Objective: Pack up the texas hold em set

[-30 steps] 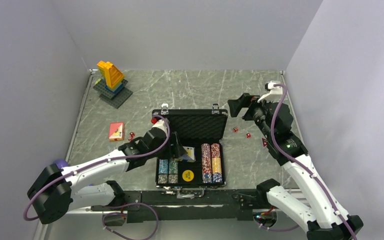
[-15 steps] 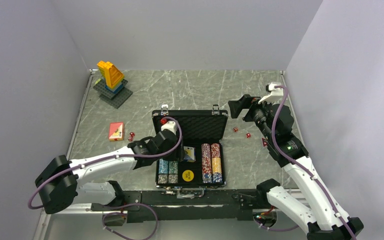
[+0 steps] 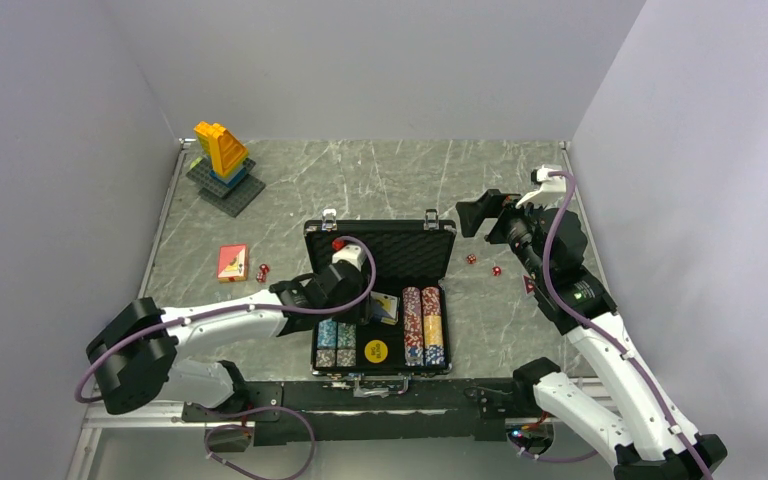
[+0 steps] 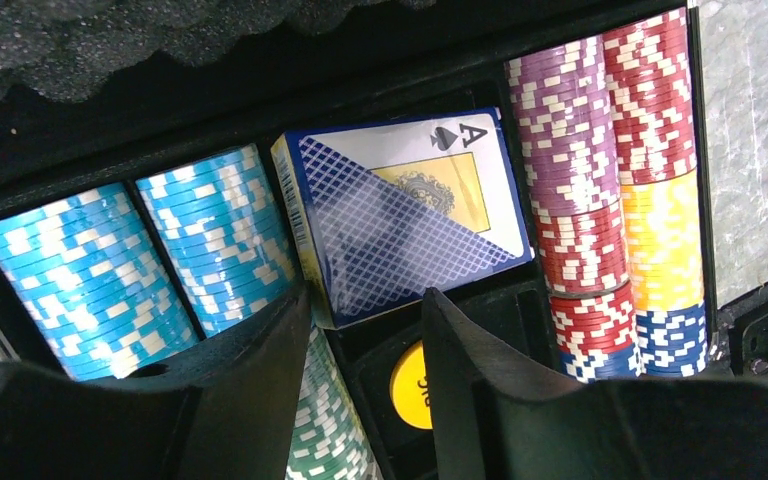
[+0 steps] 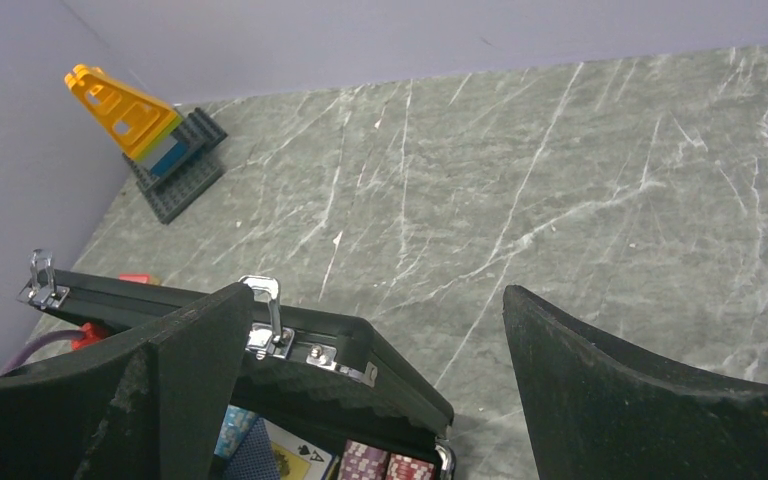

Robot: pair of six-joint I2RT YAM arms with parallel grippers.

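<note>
The black case [image 3: 400, 250] lies open in the middle of the table, its foam lid up at the back. Rows of striped chips [image 3: 422, 325] fill it. A blue card deck [image 4: 410, 210] lies tilted in the middle slot, above a yellow button [image 4: 415, 385]. My left gripper [image 4: 365, 300] hovers just over the deck's near edge, open and empty; it also shows in the top view [image 3: 360, 302]. A red card deck [image 3: 232, 262] and red dice [image 3: 262, 270] lie on the table to the left. Two more dice [image 3: 470, 259] lie on the right. My right gripper [image 3: 470, 214] is open, raised behind the case's right corner.
A yellow-blue brick tower [image 3: 222, 152] on a dark baseplate stands at the back left corner. Grey walls close in the table on three sides. In the right wrist view the case lid [image 5: 360, 340] with its silver latch [image 5: 265, 310] sits below the right gripper [image 5: 372, 295].
My left arm has moved a little to the right over the case and its wrist has turned. The blue deck now lies in the middle slot, free of the fingers. The right arm has hardly moved.
</note>
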